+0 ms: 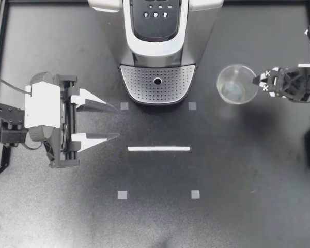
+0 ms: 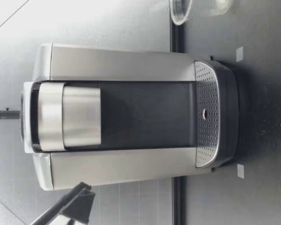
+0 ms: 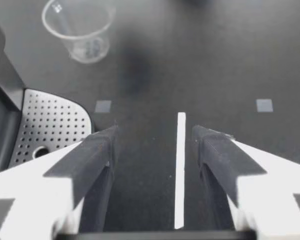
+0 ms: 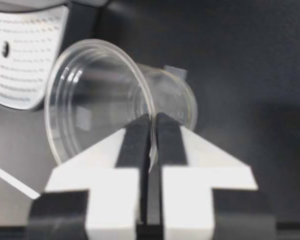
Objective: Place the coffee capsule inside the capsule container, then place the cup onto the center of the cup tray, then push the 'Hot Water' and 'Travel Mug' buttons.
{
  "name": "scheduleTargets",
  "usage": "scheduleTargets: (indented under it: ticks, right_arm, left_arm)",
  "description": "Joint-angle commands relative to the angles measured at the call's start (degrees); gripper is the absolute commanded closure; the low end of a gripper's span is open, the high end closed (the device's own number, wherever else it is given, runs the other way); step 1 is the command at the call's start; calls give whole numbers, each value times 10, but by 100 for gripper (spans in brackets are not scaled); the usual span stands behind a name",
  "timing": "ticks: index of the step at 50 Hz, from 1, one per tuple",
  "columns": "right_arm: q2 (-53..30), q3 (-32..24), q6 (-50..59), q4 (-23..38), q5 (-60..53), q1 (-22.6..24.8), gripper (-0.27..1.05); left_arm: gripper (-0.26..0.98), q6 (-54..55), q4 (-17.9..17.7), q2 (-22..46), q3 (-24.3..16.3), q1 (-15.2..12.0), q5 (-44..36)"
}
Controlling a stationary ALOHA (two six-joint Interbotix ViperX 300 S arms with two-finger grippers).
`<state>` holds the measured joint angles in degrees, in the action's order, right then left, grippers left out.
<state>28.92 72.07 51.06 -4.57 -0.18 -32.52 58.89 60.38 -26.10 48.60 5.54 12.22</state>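
A: How does our right end effector (image 1: pixel 257 81) stand?

B: Pressed together on the cup (image 1: pixel 237 84). Its two fingers pinch the clear rim, one inside and one outside. In our right wrist view the cup (image 4: pixel 97 100) leans, with its mouth turned toward the camera.

A: And our left end effector (image 1: pixel 117 122)?

B: Spread wide and holding nothing, over bare counter (image 1: pixel 222 170) to the left of the machine (image 1: pixel 157 46). Between its fingers (image 3: pixel 90 155), our left wrist view shows the white strip (image 3: pixel 180 165) running ahead.

A: Where is the cup against the tray (image 1: pixel 157 82)?

B: Near the tray, on its right side, and not on it. We cannot tell whether its base touches the counter.

A: What about the machine?

B: It stands at the far middle of the counter, with the perforated tray at its foot and the buttons (image 1: pixel 156 13) on its top.

A: And the surface?

B: Matt black and faintly speckled. The strip (image 1: pixel 158 149) lies in front of the tray. Four grey squares (image 1: pixel 124 106) sit around the strip, two near the tray's front corners and two farther out from the machine. A black frame (image 1: pixel 1 51) runs along the counter's edge.

A: The room?

B: In our low view a pale grey wall (image 2: pixel 84 18) with thin seam lines stands behind the machine.
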Motion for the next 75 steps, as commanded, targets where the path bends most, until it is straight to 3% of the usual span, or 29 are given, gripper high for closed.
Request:
scheduleTargets:
  ticks: [1,9,19,28,45,75]
  right_arm:
    - [13,-18,5,-10,-2,3,67]
    - [18,-41,44,-12,-11,40,67]
    - [-33,-89,65,-11,-58,83,67]
    - [-103,-131,63,-10,-95,83,67]
    - [-207,-227,63,9,-66,83,67]
    - [-274,-287,63,9,-62,105,67]
  left_arm:
    - [23,2,2,-4,-10,-2,-4]
    - [23,2,2,-5,-10,-2,-3]
    - [23,2,3,-7,-9,-2,-3]
    - [23,2,3,-10,-10,-2,-3]
    - [23,2,3,-12,-5,-2,-3]
    - [23,2,3,-22,11,-2,-3]
